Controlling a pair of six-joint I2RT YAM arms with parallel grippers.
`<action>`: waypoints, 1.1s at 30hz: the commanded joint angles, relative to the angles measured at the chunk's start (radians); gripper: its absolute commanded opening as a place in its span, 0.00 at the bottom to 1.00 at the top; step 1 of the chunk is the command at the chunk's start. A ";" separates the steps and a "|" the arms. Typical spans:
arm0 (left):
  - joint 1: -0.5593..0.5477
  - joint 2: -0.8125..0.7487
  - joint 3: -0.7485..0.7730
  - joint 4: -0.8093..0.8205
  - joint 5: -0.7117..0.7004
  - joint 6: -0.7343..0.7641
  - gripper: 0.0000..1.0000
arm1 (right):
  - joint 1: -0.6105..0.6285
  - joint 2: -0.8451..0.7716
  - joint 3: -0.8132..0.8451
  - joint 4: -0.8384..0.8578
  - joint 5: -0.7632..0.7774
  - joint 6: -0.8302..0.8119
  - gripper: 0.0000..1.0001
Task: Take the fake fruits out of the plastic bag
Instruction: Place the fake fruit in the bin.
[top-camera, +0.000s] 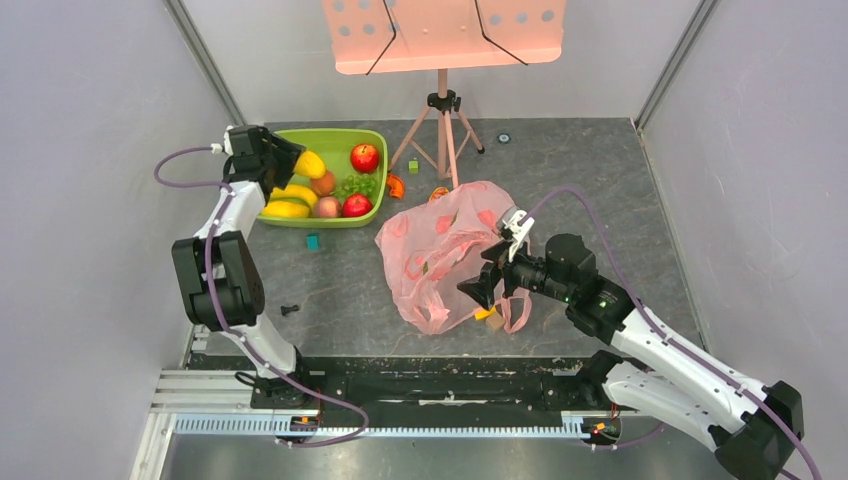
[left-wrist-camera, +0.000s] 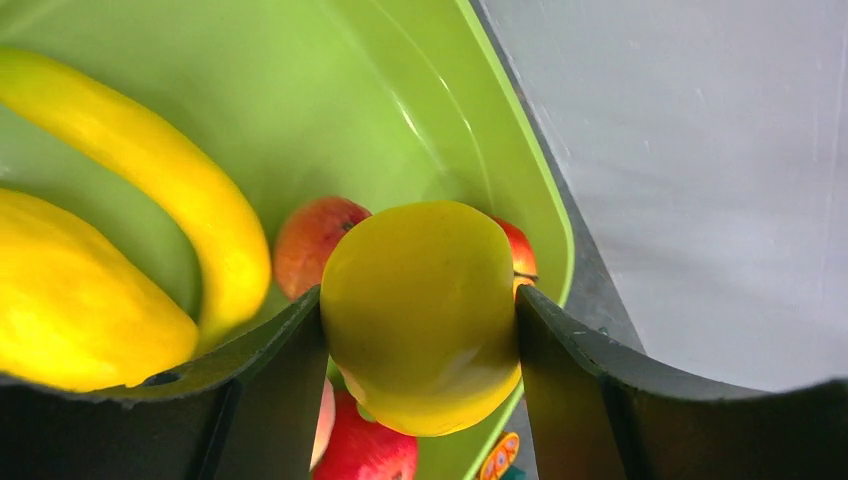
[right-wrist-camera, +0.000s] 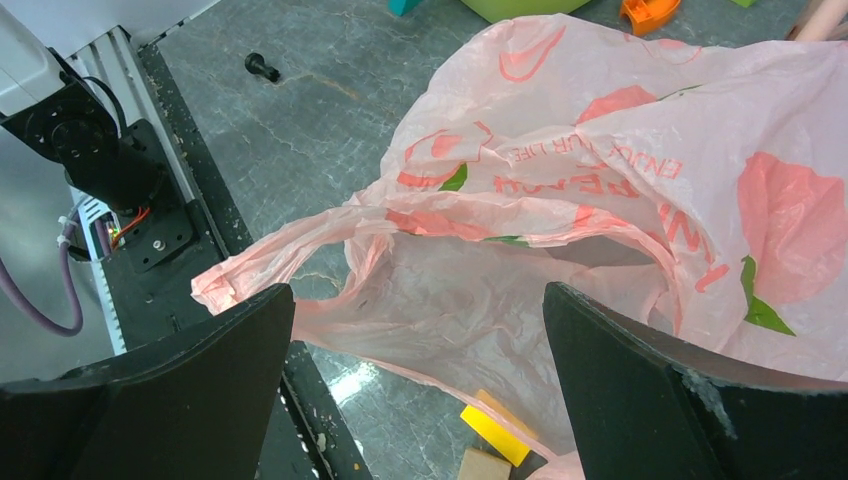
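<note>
The plastic bag (top-camera: 440, 255) lies crumpled on the table with its mouth turned toward the near edge. One loop handle trails just short of the arms' base rail. The right gripper (right-wrist-camera: 415, 330) hangs at that mouth, jaws spread wide with nothing between them. Through the gap mostly slack pink film shows, and whether any fruit lies deeper in the bag cannot be told. A yellow cube (right-wrist-camera: 497, 430) and a tan cube (right-wrist-camera: 483, 465) sit at the bag's near rim, under the gripper.

Up and to the left of the bag stands the green basin (top-camera: 330, 135), holding the fake fruits (top-camera: 356, 205): bananas (top-camera: 290, 200), two red apples (top-camera: 365, 157) and a peach (top-camera: 322, 183). Over the part of the basin farthest from the bag, the left gripper (left-wrist-camera: 420, 340) clamps a yellow mango (left-wrist-camera: 420, 290) between both fingers, close to the basin's rim.

Bare tabletop runs from the bag's right side to the side wall (top-camera: 760, 200). The feet of a tripod stand (top-camera: 442, 130) crowd the bag's far side.
</note>
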 joint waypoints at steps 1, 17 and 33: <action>0.031 0.046 0.082 0.056 -0.017 0.090 0.24 | 0.005 0.006 0.003 0.005 0.012 -0.031 0.98; 0.086 0.236 0.222 0.067 -0.032 0.167 0.25 | 0.005 0.007 -0.021 -0.014 0.039 -0.054 0.98; -0.039 0.291 0.390 -0.039 -0.176 0.442 0.26 | 0.005 0.020 -0.030 -0.011 0.043 -0.067 0.98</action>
